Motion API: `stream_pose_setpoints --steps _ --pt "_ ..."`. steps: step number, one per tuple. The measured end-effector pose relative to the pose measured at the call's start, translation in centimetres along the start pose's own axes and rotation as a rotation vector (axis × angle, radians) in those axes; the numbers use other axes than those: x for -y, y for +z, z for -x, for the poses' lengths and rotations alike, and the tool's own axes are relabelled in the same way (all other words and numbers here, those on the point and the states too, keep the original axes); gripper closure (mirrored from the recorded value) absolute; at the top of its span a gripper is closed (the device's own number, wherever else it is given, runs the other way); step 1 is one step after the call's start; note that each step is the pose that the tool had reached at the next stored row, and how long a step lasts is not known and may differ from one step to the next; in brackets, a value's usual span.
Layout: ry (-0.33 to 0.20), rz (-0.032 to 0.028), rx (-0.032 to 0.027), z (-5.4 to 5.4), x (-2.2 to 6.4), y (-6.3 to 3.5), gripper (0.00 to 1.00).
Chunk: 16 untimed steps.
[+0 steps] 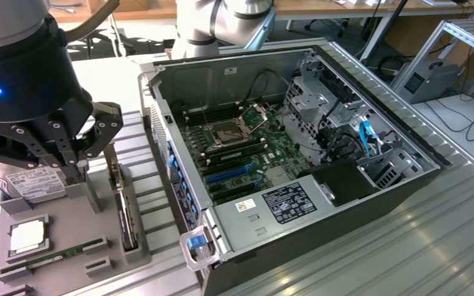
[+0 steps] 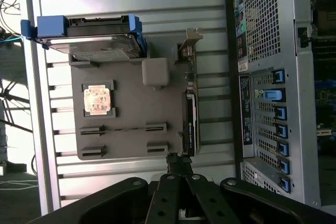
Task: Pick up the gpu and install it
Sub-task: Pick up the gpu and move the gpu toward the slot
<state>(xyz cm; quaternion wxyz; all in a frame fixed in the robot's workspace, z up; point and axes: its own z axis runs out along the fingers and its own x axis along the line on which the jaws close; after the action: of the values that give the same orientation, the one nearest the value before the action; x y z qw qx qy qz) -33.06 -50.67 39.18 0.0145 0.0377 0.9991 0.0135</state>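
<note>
The gpu (image 1: 124,213) is a long dark card standing on its edge in a slot along the side of the grey parts tray (image 1: 72,225) that faces the computer case. In the wrist view the gpu (image 2: 190,114) has its silver bracket at the end far from the gripper. My gripper (image 1: 62,161) hangs above the tray, near the hard drive, at the exterior view's left. Its fingers are shut with nothing between them. From the wrist, the gripper (image 2: 177,162) points down just past the gpu's near end, well above it.
The open computer case (image 1: 303,154) lies beside the tray, with its motherboard and blue card slots (image 1: 229,172) exposed. The tray also holds a hard drive (image 2: 100,43), a CPU (image 2: 98,99) and a RAM stick (image 1: 52,254). Another robot arm (image 1: 220,21) stands behind the case.
</note>
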Motion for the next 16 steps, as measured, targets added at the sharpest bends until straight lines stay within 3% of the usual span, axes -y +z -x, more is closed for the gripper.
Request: stream_pose_setpoints --steps 16 --pt "-0.001 -0.0205 0.0003 2.5 -0.19 0.26 0.89"
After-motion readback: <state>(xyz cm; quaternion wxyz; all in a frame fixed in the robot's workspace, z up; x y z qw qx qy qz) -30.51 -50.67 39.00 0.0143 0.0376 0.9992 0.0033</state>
